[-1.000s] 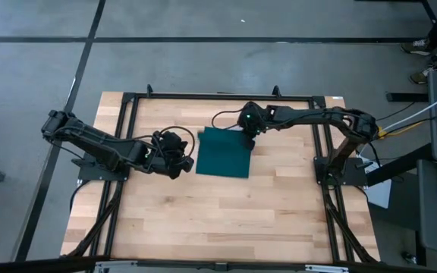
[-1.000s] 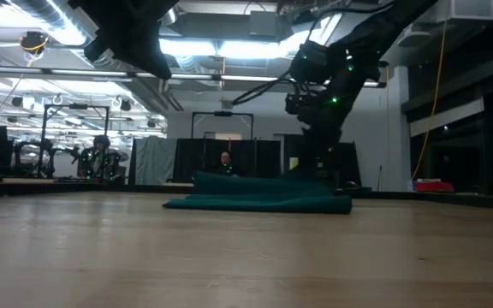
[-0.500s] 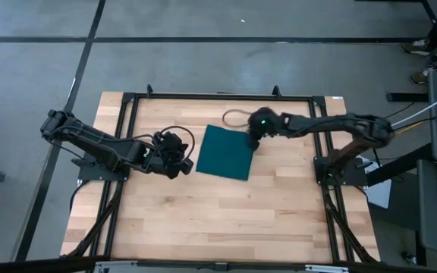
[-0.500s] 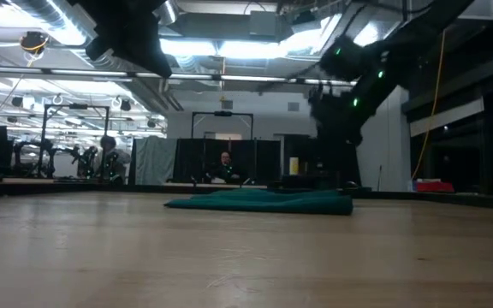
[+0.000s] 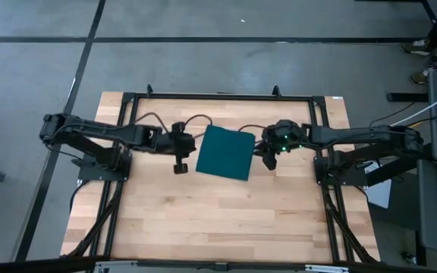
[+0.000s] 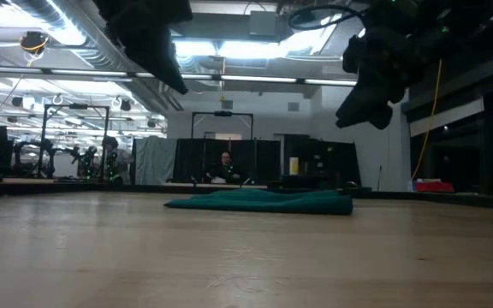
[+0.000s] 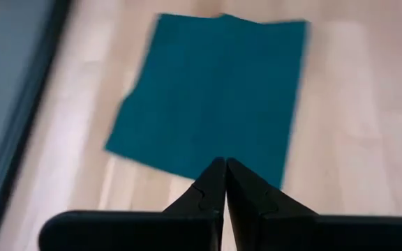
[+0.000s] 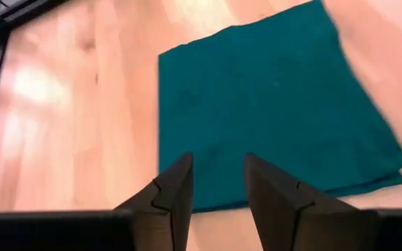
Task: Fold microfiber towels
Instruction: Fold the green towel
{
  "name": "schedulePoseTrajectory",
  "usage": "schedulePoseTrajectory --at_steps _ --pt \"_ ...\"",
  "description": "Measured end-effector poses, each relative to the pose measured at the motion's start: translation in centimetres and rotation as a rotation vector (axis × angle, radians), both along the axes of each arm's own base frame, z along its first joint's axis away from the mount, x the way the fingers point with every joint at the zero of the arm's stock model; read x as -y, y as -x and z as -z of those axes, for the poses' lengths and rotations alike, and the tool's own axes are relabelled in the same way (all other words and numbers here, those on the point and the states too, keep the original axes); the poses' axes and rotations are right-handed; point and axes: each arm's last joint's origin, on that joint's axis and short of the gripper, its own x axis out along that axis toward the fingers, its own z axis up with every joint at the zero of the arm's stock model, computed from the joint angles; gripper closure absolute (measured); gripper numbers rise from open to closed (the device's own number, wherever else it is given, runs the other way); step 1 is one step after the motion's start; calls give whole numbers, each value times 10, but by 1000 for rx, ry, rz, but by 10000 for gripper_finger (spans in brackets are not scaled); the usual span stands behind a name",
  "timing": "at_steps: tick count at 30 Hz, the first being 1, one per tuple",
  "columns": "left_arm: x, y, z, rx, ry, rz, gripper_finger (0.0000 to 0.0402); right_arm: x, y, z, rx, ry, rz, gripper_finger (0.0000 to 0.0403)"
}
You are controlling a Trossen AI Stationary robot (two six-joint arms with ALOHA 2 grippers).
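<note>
The dark teal microfiber towel (image 5: 224,153) lies folded and flat on the wooden table, a little beyond its middle; it is a low heap in the low view (image 6: 264,202). My left gripper (image 5: 179,167) hovers shut just left of the towel, which lies ahead of it in its wrist view (image 7: 215,90). My right gripper (image 5: 268,161) hovers open just right of the towel, nothing between its fingers (image 8: 217,162). In the right wrist view the towel (image 8: 271,104) shows layered edges at one corner. Both grippers hang well above the table in the low view.
A black metal frame (image 5: 131,98) borders the table, with cables near its far edge. Bare wood (image 5: 218,220) stretches across the near half. In the low view a person (image 6: 225,162) sits in the room far behind the table.
My right gripper has let go of the towel's far right part, opened, risen and moved toward the table's right and near side. The lifted part of the towel has dropped and the towel now lies flat. My left gripper has turned, staying left of the towel.
</note>
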Motion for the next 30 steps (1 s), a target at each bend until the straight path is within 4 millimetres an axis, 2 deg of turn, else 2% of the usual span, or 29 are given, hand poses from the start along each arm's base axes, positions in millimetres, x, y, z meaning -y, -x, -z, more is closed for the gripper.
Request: schedulePoseTrajectory --at_steps 3,7,11,15,19,24,30 --pt "-13 0 1 -19 76 111 386 -10 0 0 -8 -40 3 279" --pt "-29 3 4 -36 160 27 373 -20 -1 0 -14 10 31 273" --pt "-56 -1 7 29 270 -100 369 -10 0 -1 -8 56 171 263" --pt "-75 -8 20 32 466 -92 372 0 0 -2 10 -52 208 260" --pt "-69 -17 36 -34 506 -30 372 -12 -1 -1 -4 -109 137 269" --pt "-64 -27 51 -84 518 -16 372 -26 4 16 -23 -210 137 286" --pt "-41 -34 54 -110 494 -16 373 -55 7 28 46 -319 88 299"
